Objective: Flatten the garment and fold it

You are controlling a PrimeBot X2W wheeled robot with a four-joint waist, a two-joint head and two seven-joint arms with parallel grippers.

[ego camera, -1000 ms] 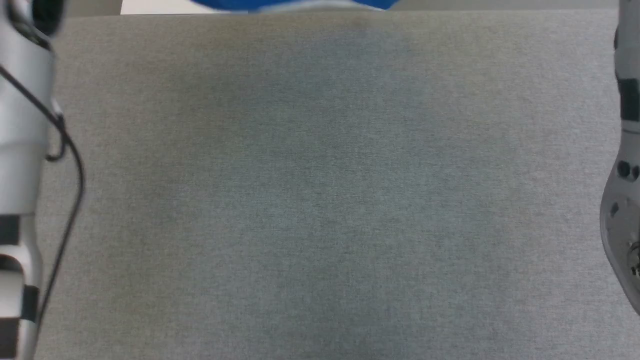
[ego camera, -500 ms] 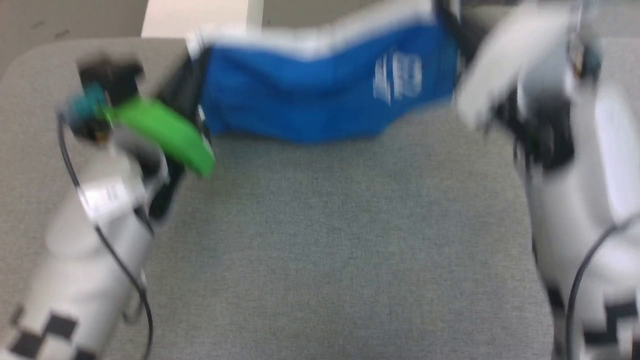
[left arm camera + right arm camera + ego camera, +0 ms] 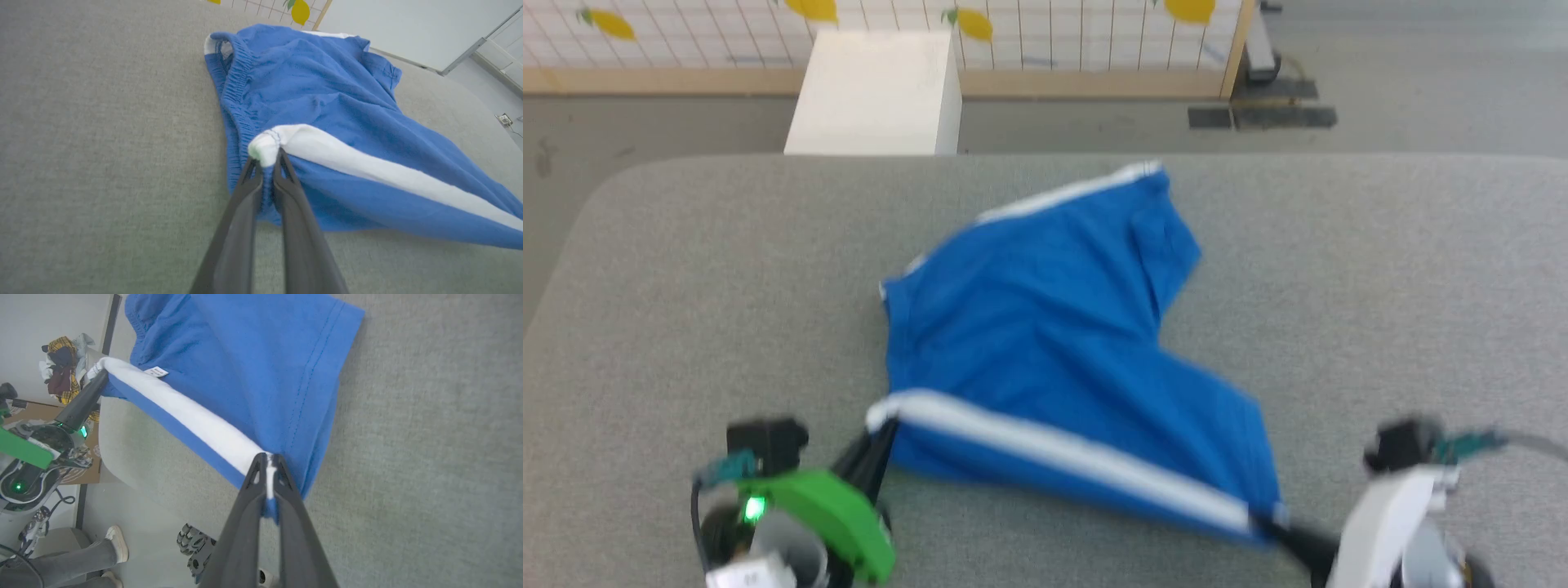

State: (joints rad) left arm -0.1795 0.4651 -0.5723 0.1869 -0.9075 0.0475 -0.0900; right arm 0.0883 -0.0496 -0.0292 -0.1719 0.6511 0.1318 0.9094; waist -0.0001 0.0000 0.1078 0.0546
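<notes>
The royal-blue shorts [image 3: 1045, 343] lie spread across the grey table [image 3: 686, 269], far leg pointing away. The near white side stripe [image 3: 1062, 453] is lifted and stretched between both grippers. My left gripper [image 3: 882, 425] is shut on the stripe's waistband end [image 3: 265, 149], beside the gathered elastic [image 3: 235, 77]. My right gripper [image 3: 1270, 523] is shut on the stripe's hem end [image 3: 267, 463]. The right wrist view also catches the left gripper [image 3: 88, 394] pinching its corner. The white print is hidden.
A white box [image 3: 874, 90] stands on the floor past the table's far edge, in front of a lemon-patterned screen [image 3: 1045, 24]. In the right wrist view, a person's legs [image 3: 81, 555] and a heap of clothes [image 3: 65, 363] are beyond the table's edge.
The head camera has tilted up. The shorts, hanging stretched between the raised grippers half a second ago, now lie on the table with both grippers low near the front edge, still holding.
</notes>
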